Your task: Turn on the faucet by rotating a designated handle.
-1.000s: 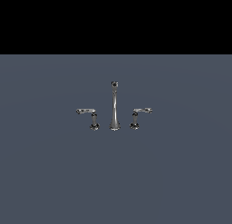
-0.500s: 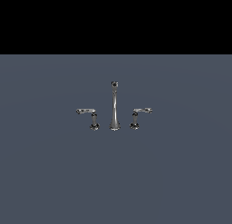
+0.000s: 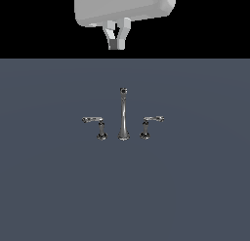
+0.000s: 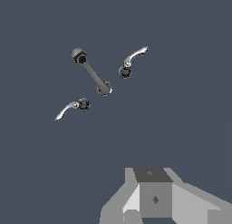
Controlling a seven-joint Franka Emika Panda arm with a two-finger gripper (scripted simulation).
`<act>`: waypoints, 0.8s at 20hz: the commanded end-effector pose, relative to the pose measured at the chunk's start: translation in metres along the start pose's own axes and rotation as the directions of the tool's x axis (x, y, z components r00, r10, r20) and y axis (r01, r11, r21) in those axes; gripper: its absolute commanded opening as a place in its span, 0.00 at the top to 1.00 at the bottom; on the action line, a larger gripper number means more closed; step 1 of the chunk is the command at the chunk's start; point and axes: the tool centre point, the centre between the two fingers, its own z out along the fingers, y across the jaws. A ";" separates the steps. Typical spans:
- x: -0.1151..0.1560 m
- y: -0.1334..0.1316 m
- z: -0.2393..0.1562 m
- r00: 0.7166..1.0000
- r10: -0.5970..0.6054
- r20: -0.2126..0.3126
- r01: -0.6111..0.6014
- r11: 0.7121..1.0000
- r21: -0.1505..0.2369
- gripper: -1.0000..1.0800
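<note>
Barely begun: gripper (image 3: pixel 117 39) hangs high above the faucet (image 3: pixel 123 115), fingers together, holding nothing. Target handle (image 3: pixel 149 125) stands mid-surface, just beside the spout on the exterior view's right, lever untouched. Approach, contact and rotation all remain.

Flat slate-grey floor (image 3: pixel 195 186), black backdrop (image 3: pixel 29 20)

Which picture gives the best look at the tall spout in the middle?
The exterior view: the spout stands upright and head-on between two lever handles. The wrist view shows it from above, foreshortened and slanted.
</note>
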 end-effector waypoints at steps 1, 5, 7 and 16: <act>0.014 -0.006 0.017 0.998 0.066 -0.002 -0.066 0.998 0.002 1.00; 0.038 -0.014 0.042 0.986 0.166 -0.004 -0.166 0.986 0.003 1.00; 0.050 -0.016 0.055 0.977 0.215 -0.005 -0.215 0.977 0.003 1.00; 0.107 -0.020 0.114 0.901 0.434 -0.011 -0.434 0.901 0.005 1.00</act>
